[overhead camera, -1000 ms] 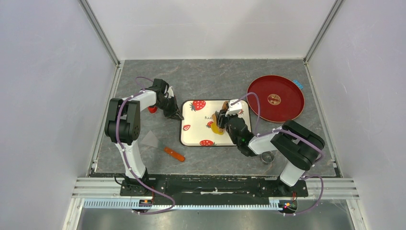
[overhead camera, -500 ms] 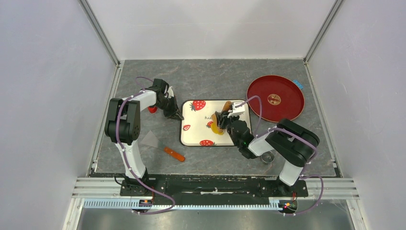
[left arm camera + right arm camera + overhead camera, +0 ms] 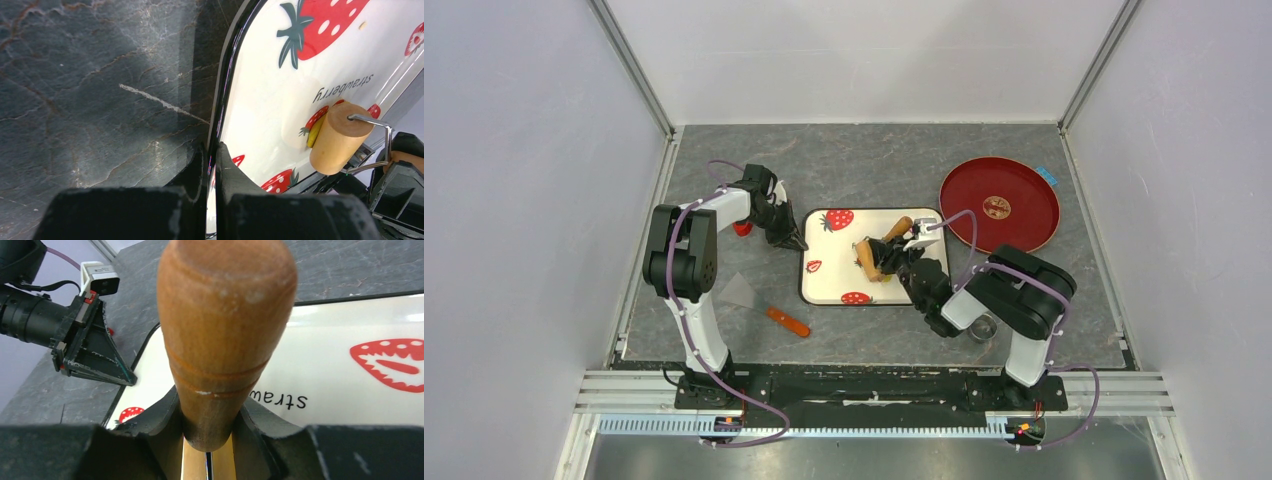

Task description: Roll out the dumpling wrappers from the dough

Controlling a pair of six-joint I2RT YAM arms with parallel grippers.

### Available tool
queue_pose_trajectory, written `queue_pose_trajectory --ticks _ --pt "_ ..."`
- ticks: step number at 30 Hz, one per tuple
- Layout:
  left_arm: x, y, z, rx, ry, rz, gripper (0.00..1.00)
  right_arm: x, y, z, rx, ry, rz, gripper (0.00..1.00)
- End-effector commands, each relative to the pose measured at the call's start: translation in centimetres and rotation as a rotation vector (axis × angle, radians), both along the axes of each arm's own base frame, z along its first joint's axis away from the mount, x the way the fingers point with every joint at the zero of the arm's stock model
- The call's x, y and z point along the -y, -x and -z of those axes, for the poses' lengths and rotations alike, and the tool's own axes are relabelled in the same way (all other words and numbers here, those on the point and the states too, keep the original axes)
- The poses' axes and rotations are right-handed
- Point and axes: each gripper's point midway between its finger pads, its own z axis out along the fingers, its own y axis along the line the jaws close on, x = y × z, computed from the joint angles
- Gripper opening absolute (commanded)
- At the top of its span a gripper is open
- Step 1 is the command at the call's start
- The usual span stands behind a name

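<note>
A white strawberry-print tray (image 3: 832,283) lies mid-table. My left gripper (image 3: 797,243) (image 3: 210,156) is shut on the tray's black left rim (image 3: 223,95). My right gripper (image 3: 889,252) (image 3: 210,437) is shut on the brown handle (image 3: 225,330) of the wooden roller (image 3: 865,259) (image 3: 340,138). The roller's tan barrel lies on the tray over the yellow dough (image 3: 315,133) (image 3: 874,273), of which only a thin edge shows. Dumpling wrappers are hidden or out of view.
A red round plate (image 3: 999,205) sits at the back right. A scraper with an orange handle (image 3: 764,306) lies left of the tray. A small metal ring cutter (image 3: 982,328) stands by the right arm. A small red object (image 3: 742,229) sits beside the left arm.
My right gripper has twisted with the roller, swinging its barrel leftward across the tray and over the dough, so less yellow shows. The left arm has not moved.
</note>
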Motion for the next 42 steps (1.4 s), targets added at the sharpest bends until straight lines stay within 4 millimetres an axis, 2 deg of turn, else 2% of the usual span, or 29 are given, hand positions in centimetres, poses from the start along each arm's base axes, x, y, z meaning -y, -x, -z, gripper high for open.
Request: queue_pose_trajectory --ticks 1,7,18,23,26,33,35,38,42 --pt "-0.3 0.6 2.4 -0.042 -0.067 0.006 0.02 9.9 11.2 18.5 -0.555 0.623 -0.1 0.0" --pt "-0.3 0.6 2.5 -0.042 -0.068 0.007 0.02 10.4 11.4 19.3 -0.59 0.634 -0.081 0.0" --pt "-0.3 0.6 2.5 -0.042 -0.068 0.006 0.02 10.5 11.4 19.5 -0.601 0.634 -0.079 0.0" --pt "-0.3 0.6 2.4 -0.042 -0.068 0.006 0.02 9.1 10.5 18.3 -0.562 0.617 -0.116 0.0" --pt "-0.4 0.6 2.3 -0.037 -0.074 0.004 0.02 6.6 9.5 16.3 -0.497 0.594 -0.167 0.0" --pt "-0.5 0.5 2.3 -0.038 -0.078 0.006 0.02 -2.9 6.2 7.5 -0.234 0.502 -0.315 0.0" --pt "-0.5 0.5 2.2 -0.037 -0.077 0.006 0.02 -5.1 5.6 5.0 -0.18 0.47 -0.342 0.0" --pt "-0.5 0.5 2.3 -0.039 -0.075 0.007 0.02 -6.8 4.5 1.2 -0.108 0.413 -0.345 0.0" --pt "-0.4 0.5 2.3 -0.038 -0.074 0.007 0.02 -7.0 2.7 -3.0 -0.041 0.373 -0.3 0.0"
